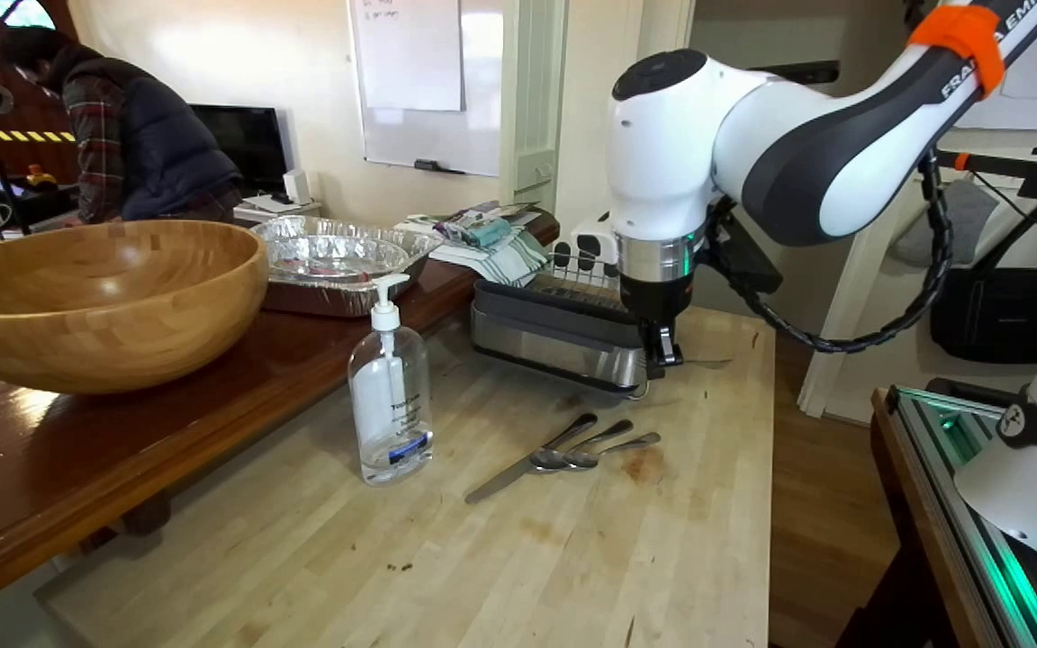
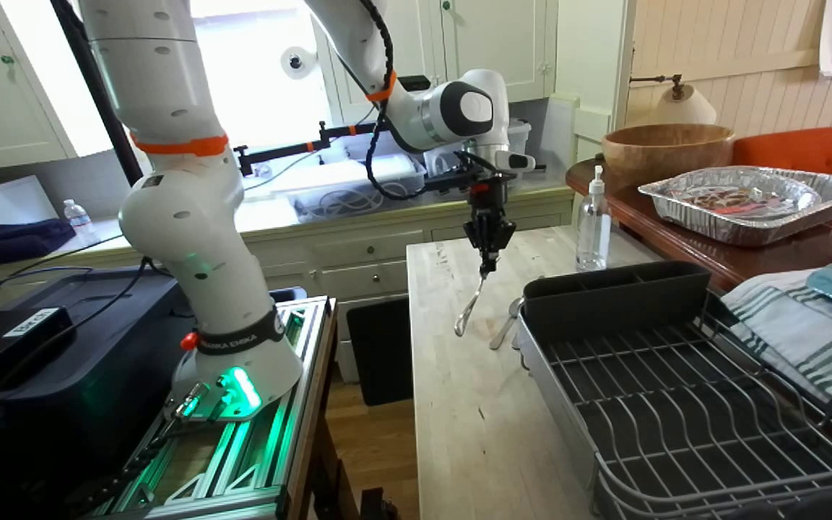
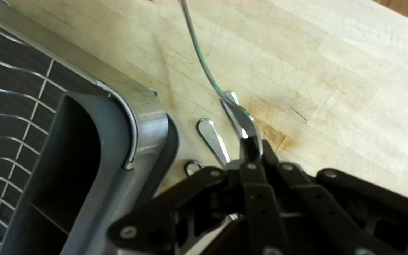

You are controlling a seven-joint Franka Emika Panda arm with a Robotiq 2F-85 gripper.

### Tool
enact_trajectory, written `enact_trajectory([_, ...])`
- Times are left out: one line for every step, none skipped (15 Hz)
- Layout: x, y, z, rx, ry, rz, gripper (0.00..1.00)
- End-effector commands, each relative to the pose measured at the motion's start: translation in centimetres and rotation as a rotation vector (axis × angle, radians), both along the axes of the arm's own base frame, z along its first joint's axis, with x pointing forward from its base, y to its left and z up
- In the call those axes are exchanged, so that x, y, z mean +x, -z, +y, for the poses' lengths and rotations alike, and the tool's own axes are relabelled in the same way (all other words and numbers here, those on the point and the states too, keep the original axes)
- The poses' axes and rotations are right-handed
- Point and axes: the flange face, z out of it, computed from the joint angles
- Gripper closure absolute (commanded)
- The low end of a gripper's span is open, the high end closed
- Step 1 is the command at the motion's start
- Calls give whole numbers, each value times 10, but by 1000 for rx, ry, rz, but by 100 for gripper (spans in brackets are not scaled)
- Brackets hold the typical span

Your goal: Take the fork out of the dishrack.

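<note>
"Claw (image 2: 488,267) closed?"

"Yes, pinching the fork (image 2: 466,315) near one end, aslant above the wooden table (image 2: 448,404)."

"And the dishrack (image 1: 545,351)?"

"Fork's outside it, just off one corner. Knife (image 1: 505,479) and two spoons (image 1: 581,460) lie nearby, the pump bottle (image 1: 390,405) beyond."

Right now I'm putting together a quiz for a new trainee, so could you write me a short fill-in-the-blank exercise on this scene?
1. The piece of cutlery gripped by the tool is the ____.
2. On the pale table lie one knife and ____ spoons.
3. The pump on the clear bottle is ____ in colour.
4. The big bowl is made of ____.

Missing words: fork; two; white; wood.
</note>
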Motion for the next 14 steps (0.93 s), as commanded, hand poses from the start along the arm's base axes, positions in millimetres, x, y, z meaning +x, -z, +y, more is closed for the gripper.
enact_trajectory([13, 30, 6, 35, -6, 57, 99])
enact_trajectory([14, 37, 8, 39, -7, 73, 99])
enact_trajectory([15, 44, 10, 45, -10, 90, 99])
enact_trajectory([16, 51, 12, 44, -10, 107, 99])
enact_trajectory([17, 58, 14, 42, -11, 121, 99])
enact_trajectory([19, 66, 16, 28, -15, 126, 99])
enact_trajectory([21, 74, 17, 19, -13, 139, 99])
enact_trajectory([23, 82, 19, 20, -10, 151, 99])
enact_trajectory([25, 89, 21, 20, -11, 160, 99])
enact_trajectory([27, 97, 24, 27, -10, 168, 99])
enact_trajectory([29, 104, 26, 27, -11, 173, 99])
enact_trajectory([30, 110, 28, 28, -10, 178, 99])
enact_trajectory([31, 115, 30, 25, -10, 180, 99])
enact_trajectory([33, 120, 32, 24, -11, 180, 99])
